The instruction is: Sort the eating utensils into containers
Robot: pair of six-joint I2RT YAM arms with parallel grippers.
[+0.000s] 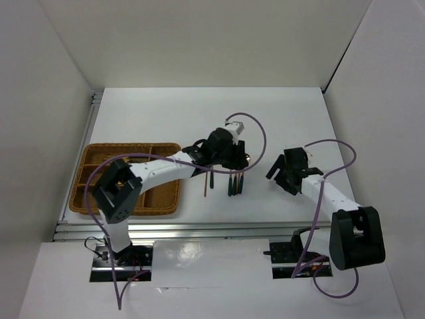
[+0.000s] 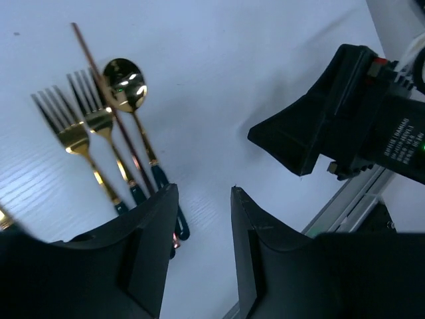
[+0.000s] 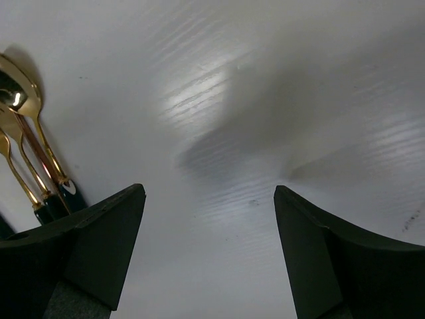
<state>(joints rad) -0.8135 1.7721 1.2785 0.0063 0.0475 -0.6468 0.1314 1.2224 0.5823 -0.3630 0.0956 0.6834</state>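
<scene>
Several gold-headed utensils with dark green handles [image 1: 232,184] lie side by side on the white table, right of the wicker tray [image 1: 99,151]. In the left wrist view I see two forks [image 2: 68,136], a spoon [image 2: 124,83] and the thin brown stick [image 2: 99,73] lying across them. My left gripper [image 2: 204,189] is open and empty, well above the utensils; in the top view it [image 1: 234,159] hovers over the heads. My right gripper [image 3: 208,189] is open and empty over bare table, right of the utensils [image 3: 18,100]; in the top view it [image 1: 279,174] is apart from them.
The left forearm [image 1: 166,169] crosses over the tray's right part and hides some compartments. The right gripper's black body [image 2: 345,119] shows in the left wrist view. The table's metal front rail [image 1: 199,229] runs below the utensils. White walls enclose the table.
</scene>
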